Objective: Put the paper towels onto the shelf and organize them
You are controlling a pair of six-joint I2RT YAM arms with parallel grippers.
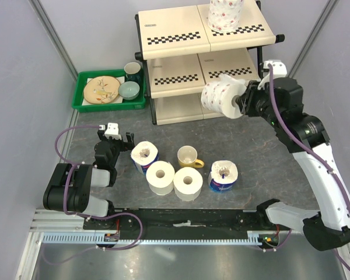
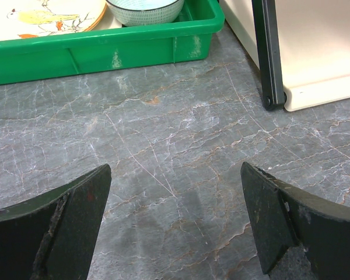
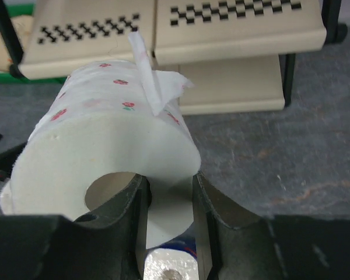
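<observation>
One floral-patterned white paper roll [image 1: 224, 14] stands on the cream checker-edged stepped shelf [image 1: 169, 23], top tier. Right pincer [image 1: 240, 100] pinches second floral roll [image 1: 220, 98] before the middle tier. Four more rolls [image 1: 160, 177] sit unplaced on grey tabletop [image 1: 262, 163]; left pincer [image 1: 118, 139] spread, empty.

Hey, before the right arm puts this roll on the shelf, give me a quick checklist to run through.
1. Grip: right gripper pinches the held roll through its core: ok.
2. Loose flap sticks up from that roll and may snag: not ok.
3. Shelf middle tier, visible part bare: ok.
4. Top roll stands upright on the top tier, out of the way: ok.
5. Left gripper open, low over the table, away from the shelf: ok.
</observation>
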